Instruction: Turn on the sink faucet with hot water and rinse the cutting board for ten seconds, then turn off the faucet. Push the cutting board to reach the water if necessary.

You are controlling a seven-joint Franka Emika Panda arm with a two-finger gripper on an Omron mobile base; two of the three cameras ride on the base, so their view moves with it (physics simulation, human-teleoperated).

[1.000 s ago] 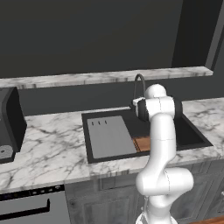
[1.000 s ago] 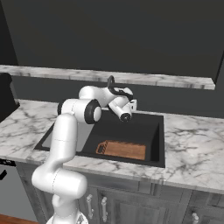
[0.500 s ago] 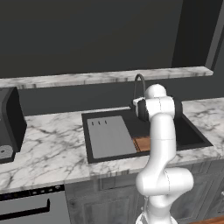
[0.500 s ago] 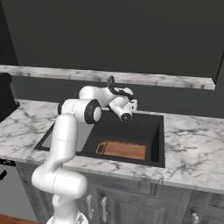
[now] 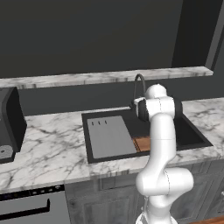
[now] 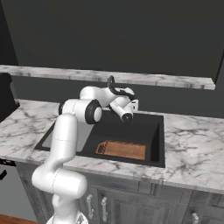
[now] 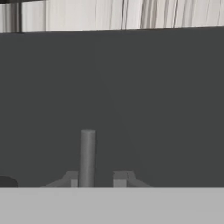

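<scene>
The sink faucet (image 5: 139,84) arches up in dark metal behind the black sink (image 5: 192,135). My gripper (image 6: 133,104) is low at the tap's base, against the back wall. In the hand view the gripper (image 7: 96,178) is open, and a grey upright lever (image 7: 87,153) stands between the fingertips, close to the left fingertip (image 7: 72,179). The brown cutting board (image 6: 122,149) lies flat on the sink floor near the front wall, partly behind the arm in the left base view (image 5: 141,143). The water is out of view.
A flat grey slab (image 5: 109,136) with three slots fills the sink's left part. A dark appliance (image 5: 8,122) stands on the marble counter (image 5: 48,148) at far left. A marble shelf (image 6: 166,80) runs along the dark wall above.
</scene>
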